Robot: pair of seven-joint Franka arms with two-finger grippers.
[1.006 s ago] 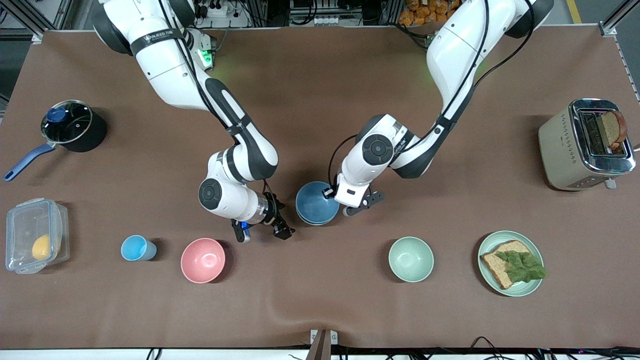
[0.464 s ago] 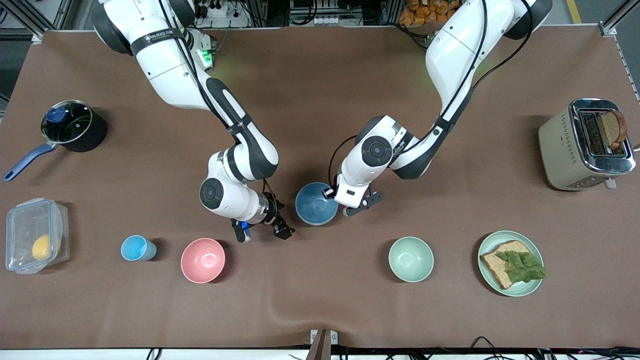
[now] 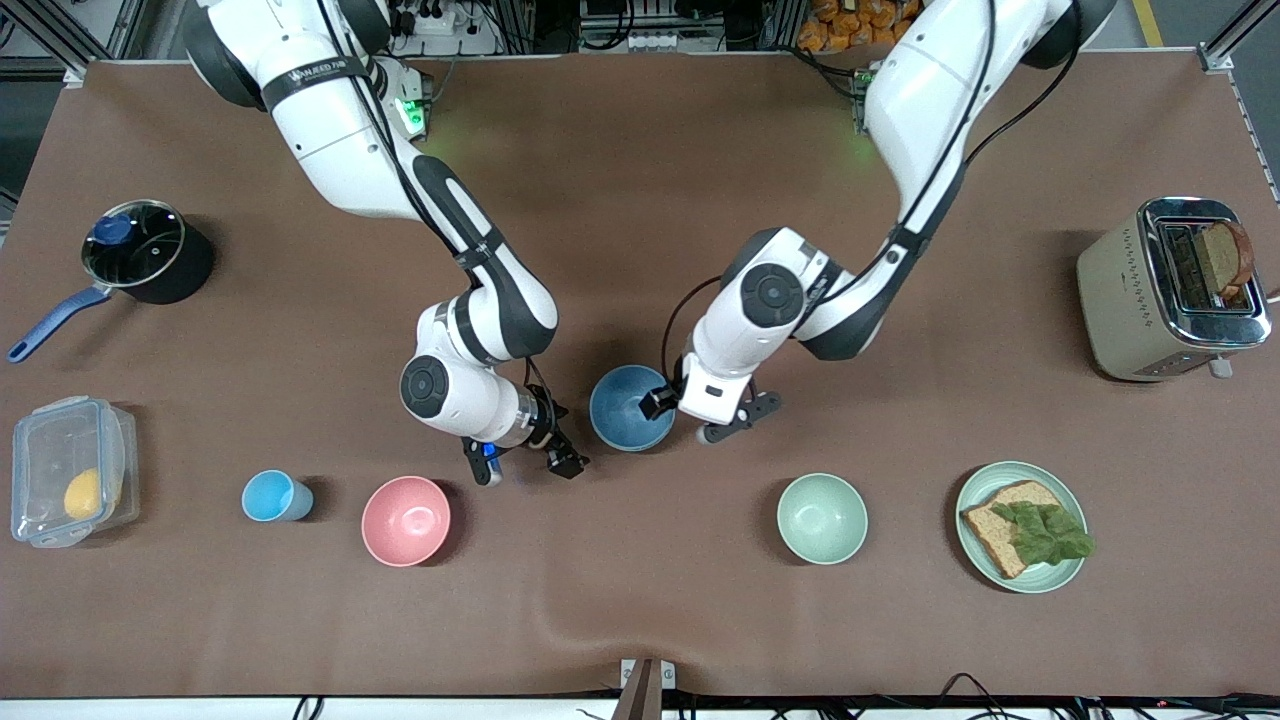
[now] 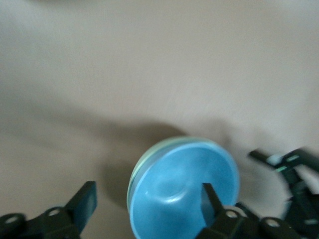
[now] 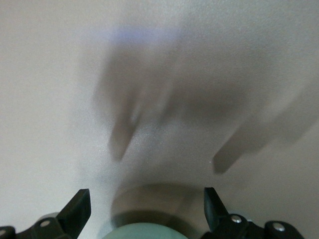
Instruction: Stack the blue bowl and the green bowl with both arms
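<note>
The blue bowl [image 3: 630, 407] stands upright mid-table. In the left wrist view it [image 4: 184, 189] sits nested in the green bowl [image 4: 132, 174], of which only a thin rim edge shows; in the front view the green bowl is hidden under it. My left gripper [image 3: 697, 415] [image 4: 147, 199] is open over the stack's rim, with one finger over the blue bowl's inside and the other outside it. My right gripper [image 3: 524, 464] [image 5: 145, 203] is open and empty, low over the cloth beside the stack, toward the right arm's end. A pale green rounded shape [image 5: 144, 233] shows between its fingers; I cannot tell what it is.
A pink bowl [image 3: 405, 520], a light-blue cup [image 3: 270, 496], a paler mint bowl [image 3: 822, 518] and a mint plate [image 3: 1072, 572] with a sandwich lie nearer the front camera. A toaster [image 3: 1130, 290], a pot [image 3: 140, 255] and a plastic box [image 3: 60, 470] stand at the table's ends.
My left hand has shifted a little toward the left arm's end of the table. The blue bowl has settled level. The right arm has barely moved.
</note>
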